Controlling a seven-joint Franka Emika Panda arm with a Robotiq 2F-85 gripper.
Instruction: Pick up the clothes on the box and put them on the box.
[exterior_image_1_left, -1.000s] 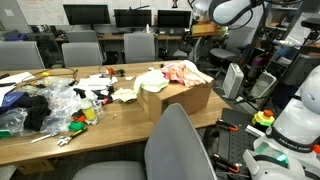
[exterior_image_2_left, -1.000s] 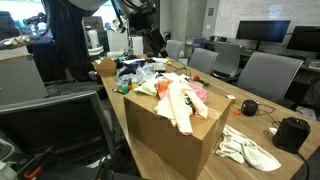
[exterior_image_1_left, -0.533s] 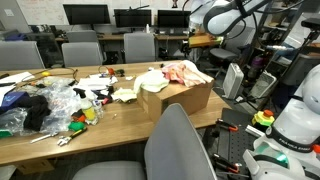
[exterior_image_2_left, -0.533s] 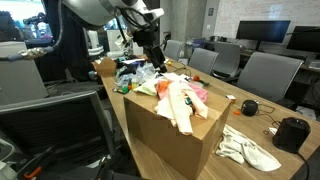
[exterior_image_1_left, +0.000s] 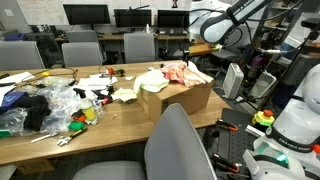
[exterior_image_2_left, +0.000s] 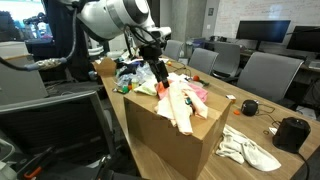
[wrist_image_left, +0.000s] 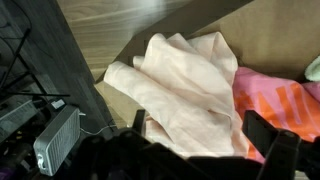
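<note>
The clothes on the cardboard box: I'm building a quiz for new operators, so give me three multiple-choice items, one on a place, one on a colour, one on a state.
1. Where do the clothes lie?
A. on top of the box
B. on a chair seat
C. on the floor

2. In the wrist view, what colour is the garment next to the peach garment?
A. blue
B. pink
C. black

3. How is the pincer?
A. shut on a garment
B. shut on the box edge
C. open, holding nothing

Answers:
1 A, both exterior views show them heaped on the box top.
2 B, the pink garment lies right beside the peach one.
3 C, the wrist view shows its jaws wide apart with the cloth lying loose below.
</note>
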